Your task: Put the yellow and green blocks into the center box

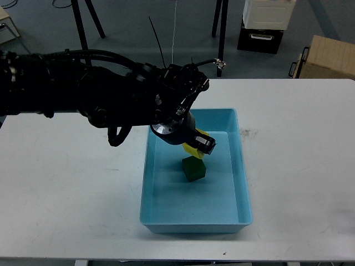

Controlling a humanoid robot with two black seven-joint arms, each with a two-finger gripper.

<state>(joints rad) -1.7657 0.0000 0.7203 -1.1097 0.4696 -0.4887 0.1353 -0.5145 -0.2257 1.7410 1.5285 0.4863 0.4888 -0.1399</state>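
A light blue box (242, 183) sits in the middle of the white table. A green block (193, 169) lies on the box floor. My left arm reaches in from the left over the box. My left gripper (201, 144) is shut on a yellow block (193, 149) and holds it inside the box, just above the green block. Whether the two blocks touch is unclear. My right gripper is out of view.
The white table (66, 194) spreads around the box. Beyond its far edge are black stand legs (220, 39), a black-and-white crate (263, 25) and a cardboard box (327, 58) on the floor.
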